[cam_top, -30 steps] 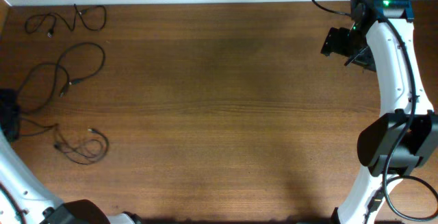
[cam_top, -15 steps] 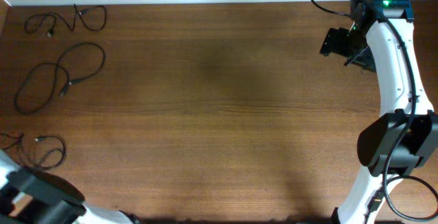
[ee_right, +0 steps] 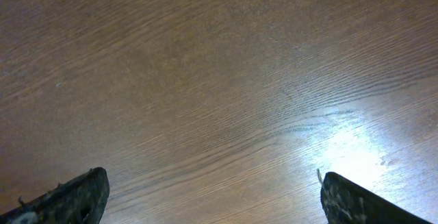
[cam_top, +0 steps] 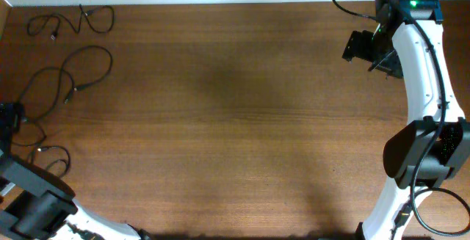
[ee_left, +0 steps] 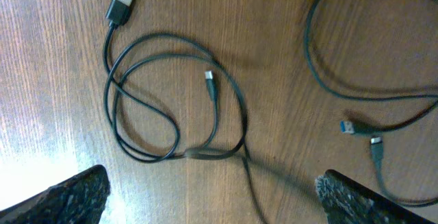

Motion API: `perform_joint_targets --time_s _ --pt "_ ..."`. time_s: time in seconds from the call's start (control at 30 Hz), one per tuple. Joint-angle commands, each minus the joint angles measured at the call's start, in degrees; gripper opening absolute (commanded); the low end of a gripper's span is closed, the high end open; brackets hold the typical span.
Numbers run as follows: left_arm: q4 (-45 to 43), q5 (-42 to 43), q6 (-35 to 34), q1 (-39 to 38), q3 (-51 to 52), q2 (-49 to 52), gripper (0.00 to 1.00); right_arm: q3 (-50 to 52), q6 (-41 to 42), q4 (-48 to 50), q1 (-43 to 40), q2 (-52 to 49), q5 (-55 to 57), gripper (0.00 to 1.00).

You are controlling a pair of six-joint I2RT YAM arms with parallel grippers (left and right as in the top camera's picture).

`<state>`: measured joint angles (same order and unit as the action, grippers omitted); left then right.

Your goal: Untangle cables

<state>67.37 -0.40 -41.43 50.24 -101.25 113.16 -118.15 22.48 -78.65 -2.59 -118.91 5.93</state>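
Brown wood-grain table (cam_top: 235, 108), seen from above; most of its surface is bare, and all three cables are grouped at the left end.

Item 1: far cable (cam_top: 70, 21). Thin black cord in loose loops at the far left corner, well apart from the other two.

Item 2: middle cable (cam_top: 70, 89). Thin black cord in one large open loop along the left edge. In the left wrist view its curve fills the right side, with a blue-tipped plug (ee_left: 349, 127) and a second small plug (ee_left: 376, 145) lying just beside each other outside the loop.

Item 3: near cable (cam_top: 55, 152). Thin black cord coiled in a small double loop at the left edge, nearest the arm's base. In the left wrist view a flat silvery plug (ee_left: 122, 1) lies outside the coil and a small plug (ee_left: 211, 80) inside it. One strand leaves the coil and runs out of the lower edge of that view, between the fingers. Whether this cord touches the middle cable cannot be told.

Item 4: left gripper (ee_left: 212, 179). It hangs above the near cable with jaws spread wide and grasps nothing.

Item 5: right gripper (ee_right: 209, 183). It is raised over bare wood at the far right corner, jaws spread wide, released and holding nothing.
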Motion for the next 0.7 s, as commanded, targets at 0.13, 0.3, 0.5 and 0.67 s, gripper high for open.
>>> perform_joint_targets --time_s 0.13,0.3,0.5,0.67 --pt "7.8 -15.1 -6.8 0.9 -0.5 -0.4 0.99 0.4 0.4 0.0 -0.1 -0.5 -0.3 0.98" --pt "5.2 -7.2 -6.0 0.9 -0.5 -0.4 0.99 0.4 0.4 0.0 -0.1 -0.5 -0.4 0.98" --pt "5.4 10.3 5.6 0.9 -0.5 -0.3 0.94 0.6 0.4 -0.1 -0.1 -0.5 -0.4 0.98" --pt "5.3 27.1 20.7 -1.6 -0.5 -0.3 0.88 0.6 0.4 0.1 -0.1 -0.5 -4.0 0.98"
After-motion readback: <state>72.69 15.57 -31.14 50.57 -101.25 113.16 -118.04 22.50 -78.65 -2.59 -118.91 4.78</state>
